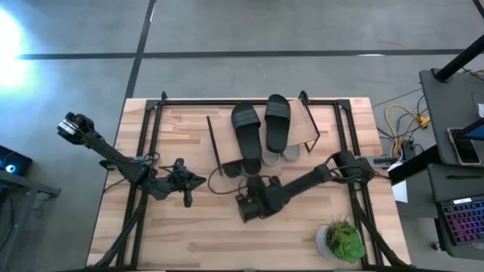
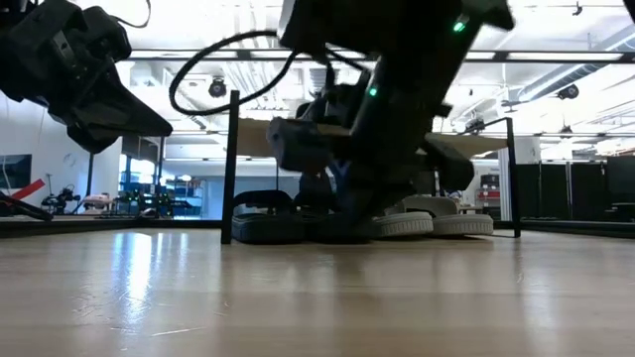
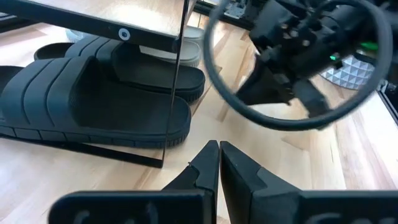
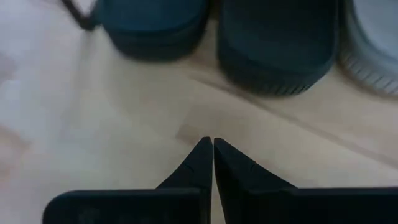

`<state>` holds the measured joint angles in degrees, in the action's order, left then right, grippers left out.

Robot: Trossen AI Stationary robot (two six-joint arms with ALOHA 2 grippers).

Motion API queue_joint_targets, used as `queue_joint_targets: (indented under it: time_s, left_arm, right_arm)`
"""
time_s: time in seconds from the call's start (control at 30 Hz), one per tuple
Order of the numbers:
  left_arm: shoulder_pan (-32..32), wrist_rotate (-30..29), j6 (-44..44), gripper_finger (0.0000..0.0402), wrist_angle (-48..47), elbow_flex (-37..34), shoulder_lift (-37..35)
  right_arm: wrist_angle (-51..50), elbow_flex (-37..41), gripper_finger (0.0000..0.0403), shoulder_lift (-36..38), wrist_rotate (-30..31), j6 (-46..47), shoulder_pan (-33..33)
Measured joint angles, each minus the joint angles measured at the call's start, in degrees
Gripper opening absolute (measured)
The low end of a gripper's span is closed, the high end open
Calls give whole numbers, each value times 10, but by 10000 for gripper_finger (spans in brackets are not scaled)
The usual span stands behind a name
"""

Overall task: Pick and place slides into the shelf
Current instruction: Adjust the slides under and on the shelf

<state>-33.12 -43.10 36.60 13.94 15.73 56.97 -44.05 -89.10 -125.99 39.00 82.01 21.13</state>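
Right gripper (image 4: 212,146) pinched shut and empty, just short of dark slides (image 4: 277,43) under the shelf (image 1: 261,121); left gripper (image 3: 219,152) shut, mid-table.

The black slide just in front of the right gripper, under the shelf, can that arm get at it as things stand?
Probably yes. The right gripper is shut, pointing at the black slide, with only bare table between them. The shelf overhead may hamper lifting.

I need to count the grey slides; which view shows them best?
The low view: two light grey slides sit side by side under the shelf. The high view shows only their tips; the right wrist view one edge.
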Motion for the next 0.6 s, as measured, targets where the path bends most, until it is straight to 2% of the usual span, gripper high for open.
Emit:
queue_joint_targets:
  time_s: [0.23,0.6]
  left_arm:
    - [0,6,0,0,0,0,0]
    - [0,7,0,0,-6,-1,0]
  right_arm:
    - [-2,25,8,-4,-2,-25,-40]
    - [11,30,8,-3,44,-51,-72]
